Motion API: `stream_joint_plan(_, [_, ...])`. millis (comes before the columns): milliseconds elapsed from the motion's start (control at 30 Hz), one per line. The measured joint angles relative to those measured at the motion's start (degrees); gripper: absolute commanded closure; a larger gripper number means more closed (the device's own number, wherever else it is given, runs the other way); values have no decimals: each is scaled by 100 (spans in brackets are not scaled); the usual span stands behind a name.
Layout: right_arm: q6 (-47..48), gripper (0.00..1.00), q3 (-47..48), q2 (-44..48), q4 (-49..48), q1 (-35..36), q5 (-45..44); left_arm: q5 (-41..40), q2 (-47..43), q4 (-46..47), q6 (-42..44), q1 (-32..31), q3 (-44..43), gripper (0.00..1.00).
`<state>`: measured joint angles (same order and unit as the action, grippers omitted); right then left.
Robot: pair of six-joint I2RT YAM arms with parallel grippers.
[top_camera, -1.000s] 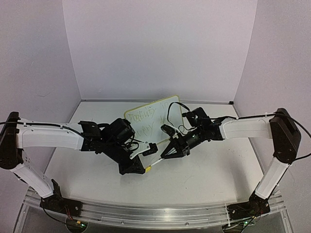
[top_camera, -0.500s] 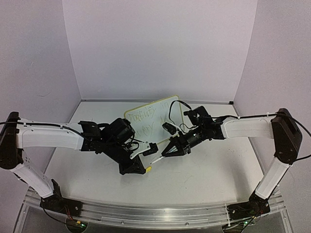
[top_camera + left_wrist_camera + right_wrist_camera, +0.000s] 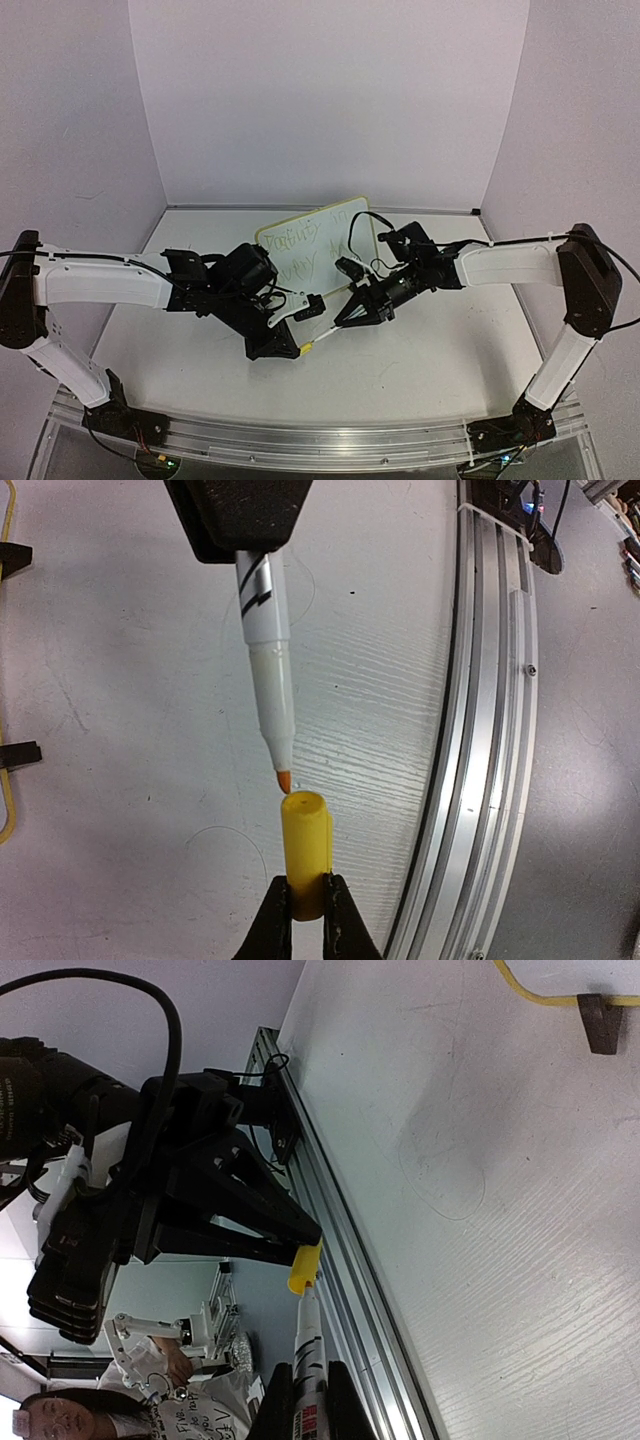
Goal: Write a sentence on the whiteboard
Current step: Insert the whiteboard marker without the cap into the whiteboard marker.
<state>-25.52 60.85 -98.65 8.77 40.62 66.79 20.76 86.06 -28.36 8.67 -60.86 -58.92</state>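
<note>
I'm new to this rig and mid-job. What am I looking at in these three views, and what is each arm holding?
Two robot arms are bolted at the near edge of a white table. The wide picture comes from a fixed camera above and behind them. The other two come from a camera on each wrist, looking along that arm's own pincer. The left pincer is shut on a yellow cap. The right pincer is shut on a marker pen, whose orange tip sits right at the cap's open end, not yet inside. Behind the arms stands the whiteboard, with the sentence on it in two faint handwritten lines.
</note>
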Motion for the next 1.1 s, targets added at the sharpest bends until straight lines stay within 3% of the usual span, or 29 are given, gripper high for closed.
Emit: stream_joint_plan(1100, [24,100,-5,0,35,9,124,-1,63,35,-18,0,0,100])
